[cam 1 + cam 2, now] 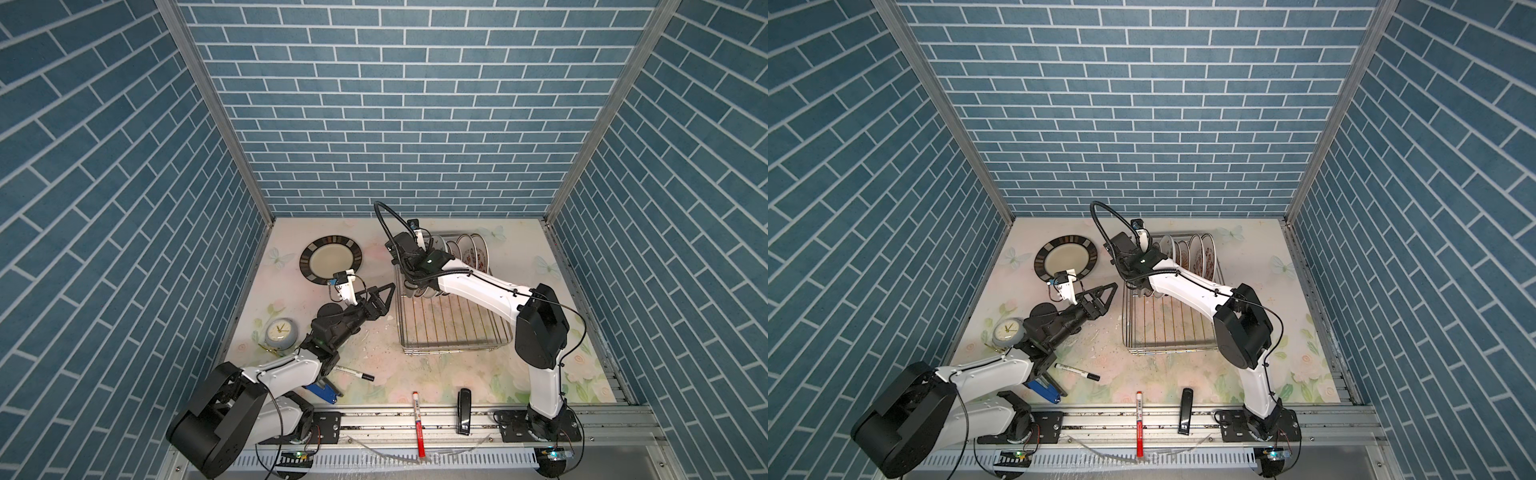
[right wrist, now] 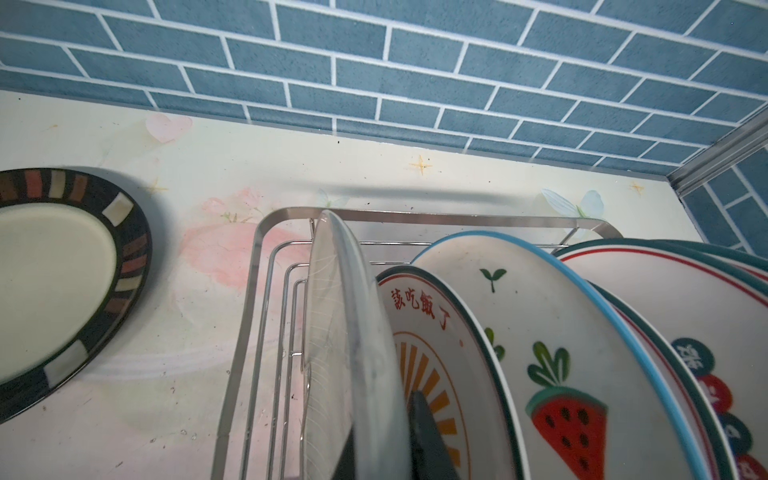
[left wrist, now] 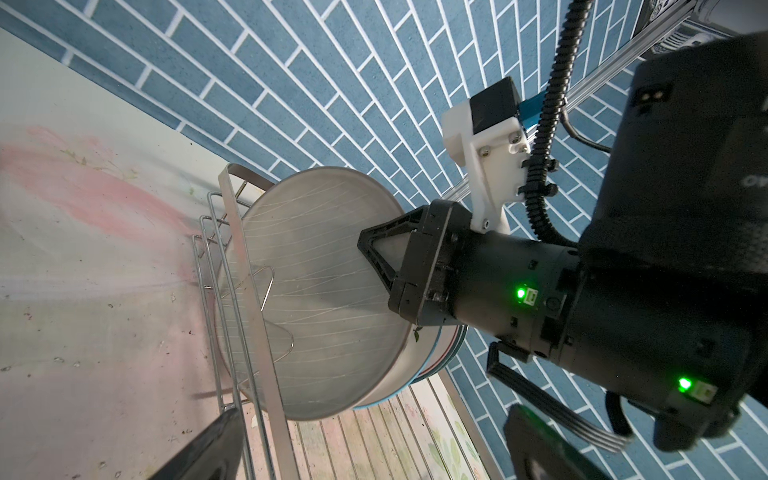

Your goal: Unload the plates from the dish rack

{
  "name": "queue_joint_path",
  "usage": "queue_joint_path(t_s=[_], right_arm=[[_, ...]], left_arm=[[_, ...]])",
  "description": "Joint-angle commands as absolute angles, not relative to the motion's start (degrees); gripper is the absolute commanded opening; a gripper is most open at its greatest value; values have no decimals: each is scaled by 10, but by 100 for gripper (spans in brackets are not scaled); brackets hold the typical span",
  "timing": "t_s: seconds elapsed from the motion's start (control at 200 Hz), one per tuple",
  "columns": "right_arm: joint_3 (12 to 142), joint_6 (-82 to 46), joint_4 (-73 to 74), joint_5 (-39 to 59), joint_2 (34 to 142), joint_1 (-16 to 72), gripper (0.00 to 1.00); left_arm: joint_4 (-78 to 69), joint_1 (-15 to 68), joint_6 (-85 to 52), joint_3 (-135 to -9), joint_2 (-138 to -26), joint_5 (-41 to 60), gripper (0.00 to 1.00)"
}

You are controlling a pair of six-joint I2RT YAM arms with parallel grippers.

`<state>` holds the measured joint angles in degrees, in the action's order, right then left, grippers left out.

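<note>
I have the right gripper [image 2: 384, 449] pinched on the rim of the grey plate [image 2: 349, 332], which stands upright at the end of the row in the dish rack [image 1: 453, 349], on the side nearest the left arm, so I judge this to be the pickup of the second plate. The dark-rimmed plate [image 1: 331, 259] already lies flat on the table, well apart from the rack. The sunburst plate [image 2: 436, 353] stands just behind the grey one, with the watermelon plate [image 2: 540, 353] and others leaning after it. Next I need a straight lift that clears the prongs without dragging the neighbour, then a carry toward the dark-rimmed plate. My left gripper [image 1: 388, 299] hangs spread wide and empty between that plate and the rack. The floral table cover [image 1: 457, 374] looks smooth, with scattered specks, and a clock [image 1: 280, 332] sits near the left arm. Blue brick-pattern walls [image 1: 415, 104] close in three sides.
</note>
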<state>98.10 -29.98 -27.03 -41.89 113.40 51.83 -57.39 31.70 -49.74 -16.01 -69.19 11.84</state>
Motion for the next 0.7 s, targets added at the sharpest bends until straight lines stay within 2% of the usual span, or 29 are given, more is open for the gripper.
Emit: queue_joint_path(t_s=[0.0, 0.35, 0.695], right_arm=[[986, -301, -220, -464, 1086, 514, 0], [1041, -251, -251, -536, 1105, 540, 0], [1042, -186, -229, -580, 1089, 551, 0]], left_arm=[[-578, 320, -498, -161, -683, 122, 100], [-578, 320, -498, -158, -680, 116, 100], [-570, 320, -497, -168, -685, 117, 100]])
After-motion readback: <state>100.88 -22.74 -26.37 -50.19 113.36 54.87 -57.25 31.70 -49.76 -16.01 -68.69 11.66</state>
